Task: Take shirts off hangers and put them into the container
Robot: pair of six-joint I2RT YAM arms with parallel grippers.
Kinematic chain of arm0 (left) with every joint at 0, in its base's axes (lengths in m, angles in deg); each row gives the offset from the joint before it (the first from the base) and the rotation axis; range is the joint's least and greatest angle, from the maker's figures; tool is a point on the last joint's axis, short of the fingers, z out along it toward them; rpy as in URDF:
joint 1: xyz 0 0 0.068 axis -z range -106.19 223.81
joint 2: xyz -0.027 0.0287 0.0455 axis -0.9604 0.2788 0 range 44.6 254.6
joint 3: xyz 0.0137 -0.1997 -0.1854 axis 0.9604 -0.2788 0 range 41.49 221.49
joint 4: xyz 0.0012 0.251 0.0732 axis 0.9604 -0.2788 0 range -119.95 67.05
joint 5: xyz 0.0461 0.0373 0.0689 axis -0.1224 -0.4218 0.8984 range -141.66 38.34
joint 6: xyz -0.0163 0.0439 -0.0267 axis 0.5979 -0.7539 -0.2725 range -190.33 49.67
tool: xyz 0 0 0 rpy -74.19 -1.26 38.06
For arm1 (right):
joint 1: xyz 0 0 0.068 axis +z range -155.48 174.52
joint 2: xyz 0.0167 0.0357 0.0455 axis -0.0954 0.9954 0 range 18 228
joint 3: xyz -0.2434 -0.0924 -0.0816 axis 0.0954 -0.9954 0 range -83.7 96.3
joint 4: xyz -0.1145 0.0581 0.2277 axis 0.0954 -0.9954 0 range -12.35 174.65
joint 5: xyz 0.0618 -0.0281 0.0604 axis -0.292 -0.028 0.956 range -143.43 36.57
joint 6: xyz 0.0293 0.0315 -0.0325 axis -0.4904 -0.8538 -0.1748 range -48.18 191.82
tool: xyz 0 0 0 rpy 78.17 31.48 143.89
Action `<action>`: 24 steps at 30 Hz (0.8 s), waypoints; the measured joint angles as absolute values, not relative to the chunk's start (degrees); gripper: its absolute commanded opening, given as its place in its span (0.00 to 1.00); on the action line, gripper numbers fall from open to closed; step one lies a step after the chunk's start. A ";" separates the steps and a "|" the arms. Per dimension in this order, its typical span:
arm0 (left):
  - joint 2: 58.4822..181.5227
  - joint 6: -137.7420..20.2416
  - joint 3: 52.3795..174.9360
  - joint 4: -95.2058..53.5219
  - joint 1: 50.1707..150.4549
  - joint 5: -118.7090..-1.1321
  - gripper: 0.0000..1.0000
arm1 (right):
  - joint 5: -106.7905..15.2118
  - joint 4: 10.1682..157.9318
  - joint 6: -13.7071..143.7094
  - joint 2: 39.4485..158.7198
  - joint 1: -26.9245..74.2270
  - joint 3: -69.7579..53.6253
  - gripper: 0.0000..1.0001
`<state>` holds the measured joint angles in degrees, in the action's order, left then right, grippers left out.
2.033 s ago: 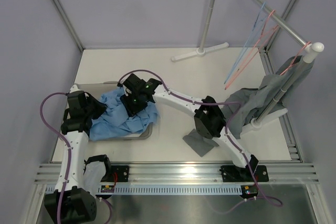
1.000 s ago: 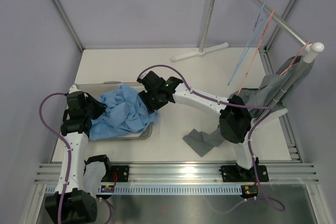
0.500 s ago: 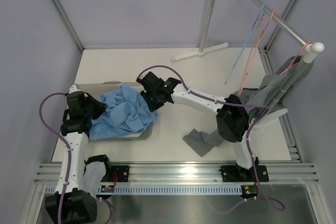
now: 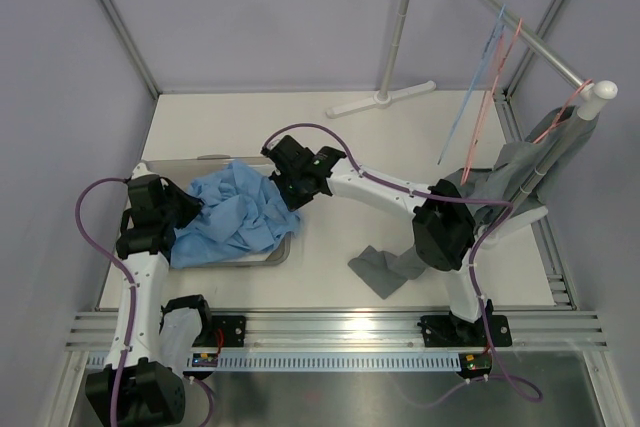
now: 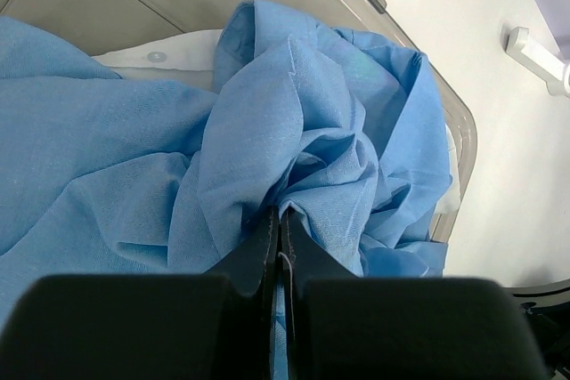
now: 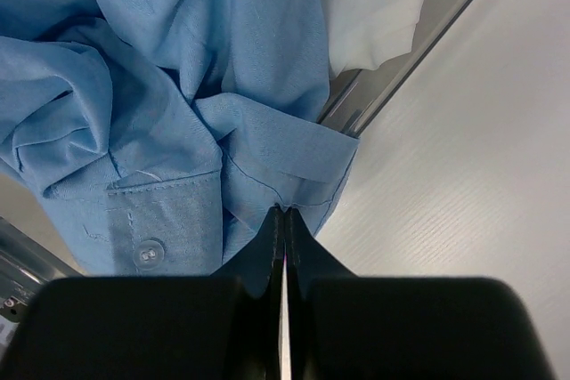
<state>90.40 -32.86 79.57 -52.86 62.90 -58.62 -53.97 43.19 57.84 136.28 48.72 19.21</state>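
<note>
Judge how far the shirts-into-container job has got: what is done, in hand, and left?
Done: the white shirt lies in the container. In hand: the blue shirt is heaped on top, one edge over the rim; the left hand and right hand are both shut on it. Left: the grey shirt hangs at the rack, part of it on the table.

No text, label or number can be read.
</note>
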 measured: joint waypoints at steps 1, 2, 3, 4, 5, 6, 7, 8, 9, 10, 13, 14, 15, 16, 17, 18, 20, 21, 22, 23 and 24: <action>90.40 -32.86 79.57 -52.86 62.90 -58.62 0.02 | -53.97 43.17 57.84 136.28 48.72 19.23 0.00; 90.40 -32.86 79.55 -52.84 62.90 -58.62 0.02 | -53.99 43.08 57.82 136.28 48.72 19.28 0.00; 90.40 -32.86 79.53 -52.81 62.90 -58.62 0.02 | -54.01 42.89 57.82 136.35 48.72 19.48 0.00; 90.40 -32.86 79.44 -52.75 62.90 -58.64 0.02 | -54.08 42.65 57.82 136.52 48.72 19.85 0.00; 90.40 -32.86 79.31 -52.77 62.90 -58.62 0.02 | -54.27 42.19 57.84 136.74 48.72 20.31 0.00; 90.40 -32.86 79.22 -52.79 62.85 -58.62 0.02 | -54.40 41.66 57.84 136.98 48.74 20.87 0.00; 90.40 -32.86 79.16 -52.77 62.87 -58.62 0.02 | -54.64 41.38 57.90 137.16 48.78 21.42 0.00; 90.40 -32.83 79.09 -52.75 62.85 -58.62 0.02 | -55.23 40.55 57.97 137.46 48.87 22.43 0.00; 90.40 -32.83 79.01 -52.70 62.87 -58.62 0.02 | -55.74 39.65 58.12 137.86 48.92 23.91 0.00; 90.40 -32.83 78.85 -52.59 62.87 -58.64 0.02 | -55.98 38.89 58.30 138.25 49.09 25.57 0.00; 90.40 -32.79 78.50 -52.27 62.85 -58.64 0.02 | -55.61 35.43 59.43 140.44 49.42 33.90 0.00; 90.40 -32.79 78.44 -52.24 62.85 -58.64 0.02 | -55.21 34.95 59.76 141.00 49.51 36.46 0.00; 90.40 -32.79 78.42 -52.18 62.85 -58.64 0.02 | -54.47 33.21 60.22 142.36 49.55 40.74 0.00; 90.40 -32.79 78.42 -52.07 62.85 -58.66 0.02 | -53.40 32.40 60.66 143.80 49.55 45.07 0.00; 90.40 -32.79 78.42 -51.94 62.85 -58.69 0.02 | -52.15 31.68 60.99 145.29 49.55 49.29 0.00; 90.40 -32.79 78.42 -51.92 62.85 -58.73 0.01 | -51.06 31.06 61.18 146.64 49.55 52.81 0.00; 90.40 -32.79 78.42 -51.92 62.85 -58.80 0.01 | -47.58 31.39 61.23 148.65 49.55 57.44 0.00; 90.38 -32.79 78.42 -51.92 62.81 -58.82 0.01 | -45.88 31.85 61.14 148.89 49.55 57.51 0.00; 90.33 -32.79 78.42 -51.92 62.81 -58.82 0.01 | -44.46 32.07 61.07 149.09 49.57 57.24 0.00; 90.20 -32.81 78.42 -51.94 62.81 -58.82 0.01 | -42.43 33.07 60.81 149.24 49.57 56.02 0.00; 89.98 -32.86 78.42 -51.96 62.81 -58.82 0.02 | -40.61 34.34 60.40 149.24 49.57 53.99 0.00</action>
<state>89.98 -32.86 78.42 -51.96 62.81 -58.82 -40.61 34.34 60.40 149.24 49.57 53.99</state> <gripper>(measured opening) 0.017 0.010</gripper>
